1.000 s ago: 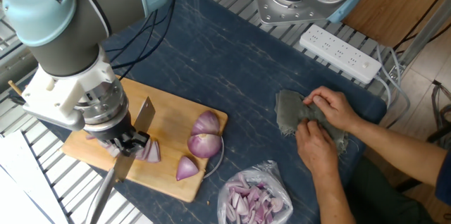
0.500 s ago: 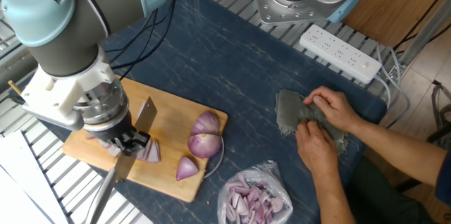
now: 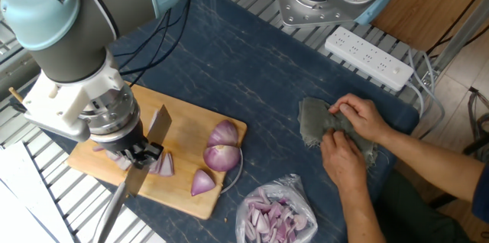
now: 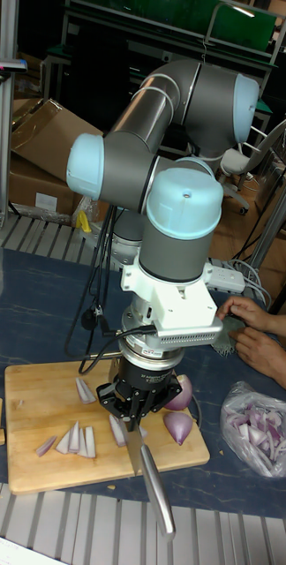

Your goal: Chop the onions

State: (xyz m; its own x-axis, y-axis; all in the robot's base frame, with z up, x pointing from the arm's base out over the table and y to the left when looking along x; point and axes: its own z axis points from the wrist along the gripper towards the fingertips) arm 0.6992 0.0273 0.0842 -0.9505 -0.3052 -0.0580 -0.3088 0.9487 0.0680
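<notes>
Nothing visibly shifted: black end effector [image 3: 137, 153] clamped on steel knife [image 3: 153, 132], over the wooden cutting board [image 3: 183, 193] at the table's near-left.
Fixed view: glossy purple-and-white onions [image 3: 221, 151] sit near the board's right edge; loose, they could skid. Tall view: wedges [image 4: 77, 437] could scatter off the board. No readable writing.

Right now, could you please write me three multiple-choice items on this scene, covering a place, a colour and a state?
1. Where does the clear bag of onion bits lie?
A. on the blue mat beside the cutting board
B. on the board
C. on the power strip

2. What colour is the cloth under the person's hands?
A. red
B. grey
C. yellow

3. What is the end effector doing?
A. hanging open
B. gripping a knife
C. holding the bag

Answers: 1 A, the bag sits off the board's edge; 2 B, the fabric is dull grey; 3 B, the blade and handle stick out from it over the onions.
</notes>
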